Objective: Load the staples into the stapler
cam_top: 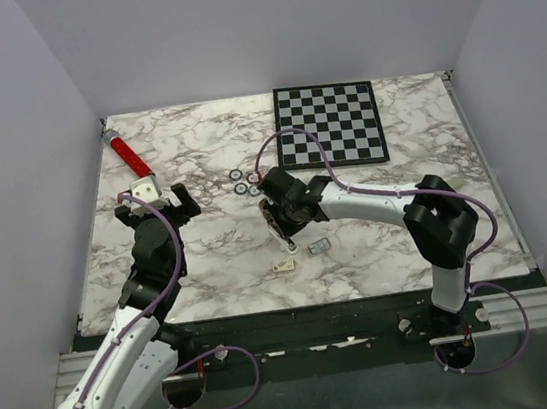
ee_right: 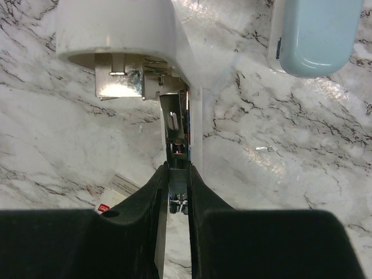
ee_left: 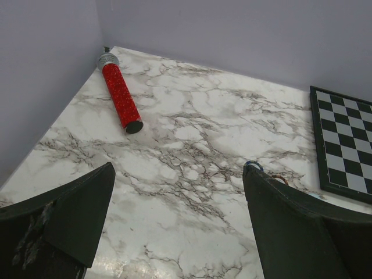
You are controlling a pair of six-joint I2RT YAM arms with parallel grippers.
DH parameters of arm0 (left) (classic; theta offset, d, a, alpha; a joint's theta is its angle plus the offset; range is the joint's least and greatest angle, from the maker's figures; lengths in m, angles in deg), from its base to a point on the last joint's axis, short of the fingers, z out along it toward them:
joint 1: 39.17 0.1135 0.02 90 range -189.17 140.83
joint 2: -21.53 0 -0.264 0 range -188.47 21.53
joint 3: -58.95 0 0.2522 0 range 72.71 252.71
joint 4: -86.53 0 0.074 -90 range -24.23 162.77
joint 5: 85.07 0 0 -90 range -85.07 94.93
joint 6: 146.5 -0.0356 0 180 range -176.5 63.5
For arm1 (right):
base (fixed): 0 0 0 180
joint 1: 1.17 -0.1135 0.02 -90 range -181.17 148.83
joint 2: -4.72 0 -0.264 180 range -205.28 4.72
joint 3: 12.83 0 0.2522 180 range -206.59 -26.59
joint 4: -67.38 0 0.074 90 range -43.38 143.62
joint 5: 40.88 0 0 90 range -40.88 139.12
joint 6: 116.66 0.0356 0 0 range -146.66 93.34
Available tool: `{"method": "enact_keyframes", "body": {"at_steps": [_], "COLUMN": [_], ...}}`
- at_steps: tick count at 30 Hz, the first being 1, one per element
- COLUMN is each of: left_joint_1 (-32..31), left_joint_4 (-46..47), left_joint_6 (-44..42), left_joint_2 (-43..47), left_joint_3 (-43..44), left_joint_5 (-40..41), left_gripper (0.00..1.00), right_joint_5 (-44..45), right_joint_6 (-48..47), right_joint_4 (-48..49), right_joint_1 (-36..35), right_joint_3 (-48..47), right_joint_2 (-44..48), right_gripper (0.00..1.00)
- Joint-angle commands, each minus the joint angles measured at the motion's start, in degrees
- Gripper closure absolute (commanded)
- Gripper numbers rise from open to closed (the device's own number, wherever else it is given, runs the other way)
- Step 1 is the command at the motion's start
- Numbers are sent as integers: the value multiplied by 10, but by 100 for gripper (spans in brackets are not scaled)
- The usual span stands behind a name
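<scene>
The stapler lies opened out near the table's middle. In the right wrist view its white underside is at the top left, its light blue top at the top right, and its metal channel runs down between my fingers. My right gripper, also in the top view, is shut on that metal part. The staples, a tiny silvery-teal strip, lie on the marble just right of the stapler. My left gripper, also in the top view, is open and empty at the left.
A small cream box lies near the stapler and shows beside my left finger in the right wrist view. A red glitter tube lies at the far left. Several small rings and a chessboard lie behind.
</scene>
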Motion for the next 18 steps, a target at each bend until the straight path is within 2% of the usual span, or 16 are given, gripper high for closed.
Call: {"method": "enact_keyframes", "body": {"at_steps": [1, 18], "left_joint_1": [3, 3], "left_joint_4": [13, 13], "left_joint_6": [-8, -8], "left_joint_2": [7, 8], "left_joint_3": [-8, -9], "left_joint_5": [12, 11], "left_gripper": [1, 1], "right_joint_5": [17, 18], "right_joint_6": [4, -5], "right_joint_4": [4, 10], "right_joint_1": [-5, -5], "right_joint_3": [9, 23], "right_joint_2": [-13, -8], "right_gripper": [77, 77]}}
